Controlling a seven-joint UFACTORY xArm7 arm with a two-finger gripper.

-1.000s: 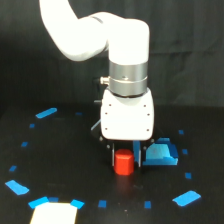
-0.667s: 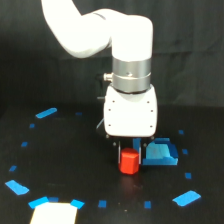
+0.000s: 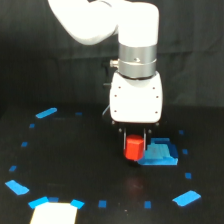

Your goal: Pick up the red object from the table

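One end effector (image 3: 134, 144) grips one red object (image 3: 134, 148)

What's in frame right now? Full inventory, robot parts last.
red object: 1, red-orange, between the hand's fingers, seemingly lifted off the table; faint reddish reflection below it.
blue piece: 1, bright blue, flat, on the table just to the exterior view's right of the red object.
blue tape marks: many, blue, strips and small squares in a rough ring on the table.
pale sheet: 1, whitish, bottom edge, exterior view's left.
table: 1, black, flat.
curtain: 1, black, backdrop.
arm: 1, white with a silver wrist ring, coming in from the top.
hand: 1, white body with dark fingers, closed on the red object.
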